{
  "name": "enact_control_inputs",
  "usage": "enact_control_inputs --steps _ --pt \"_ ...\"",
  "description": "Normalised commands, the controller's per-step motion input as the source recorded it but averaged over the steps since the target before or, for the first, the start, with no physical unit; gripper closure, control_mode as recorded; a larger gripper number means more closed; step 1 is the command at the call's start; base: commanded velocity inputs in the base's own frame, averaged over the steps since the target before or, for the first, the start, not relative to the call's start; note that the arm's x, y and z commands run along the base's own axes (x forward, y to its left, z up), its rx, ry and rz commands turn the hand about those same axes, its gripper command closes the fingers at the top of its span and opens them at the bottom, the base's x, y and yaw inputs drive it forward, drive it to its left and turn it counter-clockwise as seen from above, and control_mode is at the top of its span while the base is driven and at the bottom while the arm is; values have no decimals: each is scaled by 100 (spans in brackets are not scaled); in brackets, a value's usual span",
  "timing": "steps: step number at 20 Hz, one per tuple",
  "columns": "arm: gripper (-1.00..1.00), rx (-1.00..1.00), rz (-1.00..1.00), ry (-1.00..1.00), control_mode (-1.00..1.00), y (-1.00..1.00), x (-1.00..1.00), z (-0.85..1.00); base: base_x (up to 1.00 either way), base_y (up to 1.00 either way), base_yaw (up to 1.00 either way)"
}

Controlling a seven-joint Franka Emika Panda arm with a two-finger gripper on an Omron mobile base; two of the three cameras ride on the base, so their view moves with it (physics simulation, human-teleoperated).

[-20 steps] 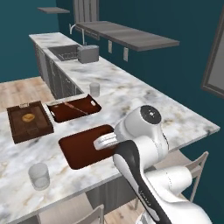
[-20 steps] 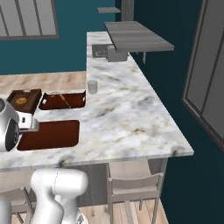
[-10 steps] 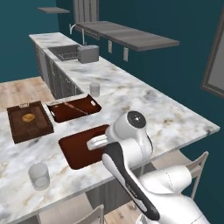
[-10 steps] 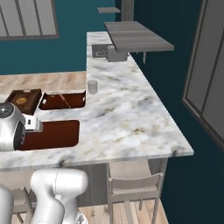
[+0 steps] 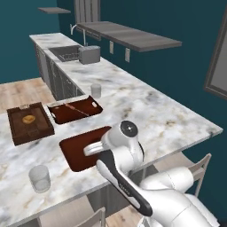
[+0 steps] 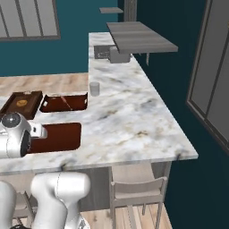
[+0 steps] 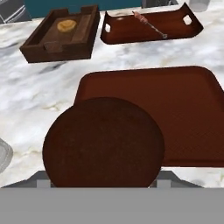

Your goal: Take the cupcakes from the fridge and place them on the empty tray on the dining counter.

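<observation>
A dark brown cupcake [image 7: 103,142] sits close in front of the hand camera, with my gripper [image 7: 103,178] shut on it; its fingertips are almost hidden behind the cake. The cupcake hangs over the near left corner of the empty tray [image 7: 175,109], a flat reddish-brown tray with nothing lying on it. From the base views, my hand [image 5: 92,148] reaches over the tray [image 5: 77,153] on the dining counter [image 5: 155,115]. The same tray [image 6: 58,136] lies beside the arm in the right base view. The fridge is out of view.
Behind the tray stand a deep wooden box tray [image 5: 29,122] with a round bun in it and a handled tray [image 5: 73,111]. A glass [image 5: 40,178] stands near the counter's front edge, another [image 5: 95,90] farther back. A toaster [image 5: 90,54] and sink [image 5: 66,53] sit beyond. A chair [image 6: 138,188] stands below.
The arm has swung a little to the left, carrying the hand and the cupcake further over the reddish-brown tray. The trays and glasses have stayed put.
</observation>
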Motion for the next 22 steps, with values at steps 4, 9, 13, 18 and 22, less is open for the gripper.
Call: enact_control_inputs --steps 4,9,13,18,22 --pt "100 0 0 0 -100 15 30 -31 0 0 0" --pt "100 0 0 0 -100 17 29 -25 0 0 0" --pt "100 0 0 0 -100 14 27 -20 0 0 0" --pt "100 0 0 0 -100 12 26 -21 0 0 0" --pt "100 0 0 0 -100 13 26 -22 0 0 0"
